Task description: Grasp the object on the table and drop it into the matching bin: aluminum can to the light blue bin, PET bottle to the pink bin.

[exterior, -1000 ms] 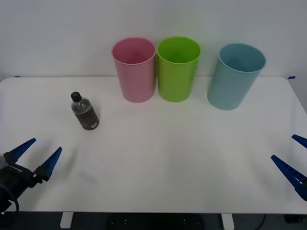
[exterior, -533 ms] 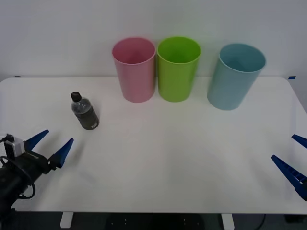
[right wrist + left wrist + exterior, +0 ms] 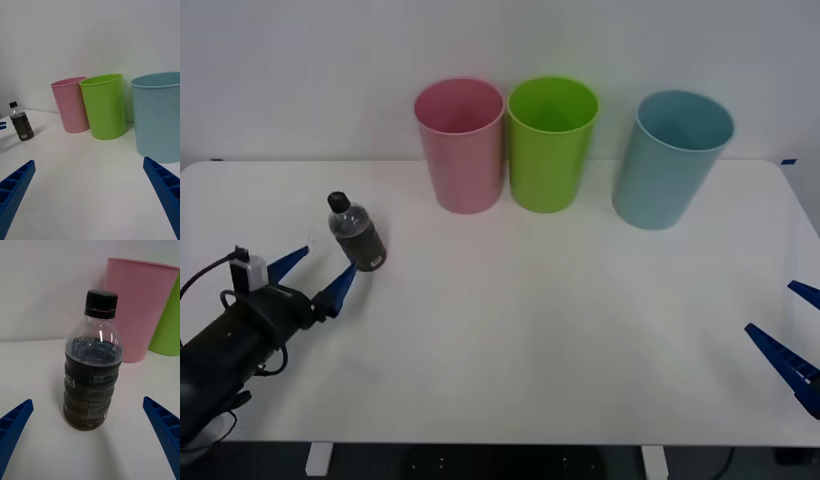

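Left hand [image 3: 312,273] outstretched, fingers apart; right hand [image 3: 780,327] parked, spread.

The left gripper [image 3: 312,275] has moved in from the table's [image 3: 560,330] near left corner, fingers spread wide, and now sits just short of the PET bottle [image 3: 357,233].

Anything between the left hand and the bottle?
Nothing: bare table separates the open left hand from the upright bottle, clearest in the left wrist view.
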Available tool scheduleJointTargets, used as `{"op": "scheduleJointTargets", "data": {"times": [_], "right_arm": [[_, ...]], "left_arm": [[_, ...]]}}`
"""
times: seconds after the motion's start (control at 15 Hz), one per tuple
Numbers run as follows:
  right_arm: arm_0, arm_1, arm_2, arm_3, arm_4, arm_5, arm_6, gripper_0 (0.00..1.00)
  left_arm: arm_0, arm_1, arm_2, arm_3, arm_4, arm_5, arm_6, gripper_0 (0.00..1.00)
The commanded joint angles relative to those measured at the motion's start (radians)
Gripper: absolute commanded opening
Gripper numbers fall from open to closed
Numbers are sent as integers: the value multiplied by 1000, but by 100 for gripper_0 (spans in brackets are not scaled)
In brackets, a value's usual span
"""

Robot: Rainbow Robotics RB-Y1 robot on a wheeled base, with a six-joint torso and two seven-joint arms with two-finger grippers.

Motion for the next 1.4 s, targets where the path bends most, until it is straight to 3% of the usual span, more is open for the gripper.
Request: {"op": "scheduleJointTargets", "data": {"times": [0.07, 0.6, 1.07, 1.2, 1.27, 1.4], "right_arm": [[0, 0, 0, 0, 0, 0, 0, 100], [0, 0, 0, 0, 0, 0, 0, 100], [0, 0, 0, 0, 0, 0, 0, 100], [0, 0, 0, 0, 0, 0, 0, 100], [0, 0, 0, 0, 0, 0, 0, 100], [0, 0, 0, 0, 0, 0, 0, 100]], "left_arm": [[-68, 0, -10, 77, -4, -1, -16, 100], [-255, -11, -5, 278, -73, 12, -42, 100], [-277, -37, -2, 294, -75, 25, -50, 100], [-277, -37, -2, 294, -75, 25, -53, 23], [-277, -35, -2, 292, -75, 25, -59, 4], [-278, -37, -2, 292, -75, 25, -64, 0]]}}
